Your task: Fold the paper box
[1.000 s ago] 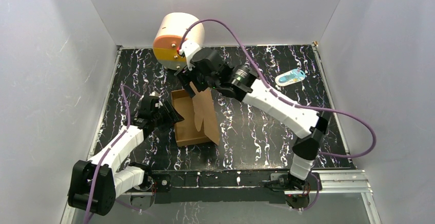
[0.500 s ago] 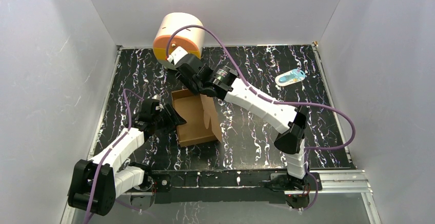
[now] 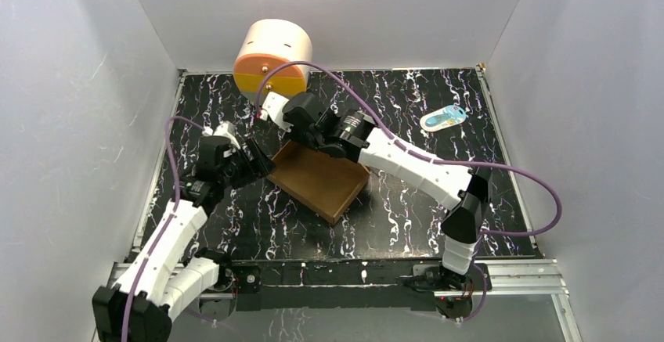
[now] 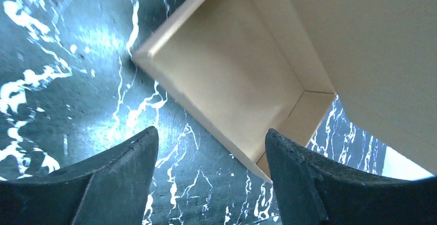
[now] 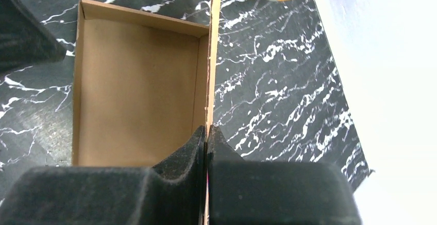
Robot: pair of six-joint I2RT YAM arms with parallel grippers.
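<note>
The paper box (image 3: 321,181) is a shallow brown cardboard tray lying aslant on the mat, its lid leaning over it. My right gripper (image 5: 207,131) is shut on the lid's edge (image 5: 213,55), which shows edge-on beside the open tray (image 5: 134,91). From above, that gripper (image 3: 294,140) sits at the box's far corner. My left gripper (image 4: 211,132) is open just off the tray's near wall (image 4: 232,70), with only mat between its fingers; the lid (image 4: 371,39) hangs above on the right. Seen from overhead, the left gripper (image 3: 262,170) is by the box's left corner.
A round cream drum with orange and yellow drawers (image 3: 272,56) stands at the back, close behind the right wrist. A small blue and white item (image 3: 443,117) lies at the back right. White walls surround the black marbled mat (image 3: 407,209).
The right gripper has shut on the lid. The box has turned and slid toward the centre. The left arm has moved up and its jaws have widened.
</note>
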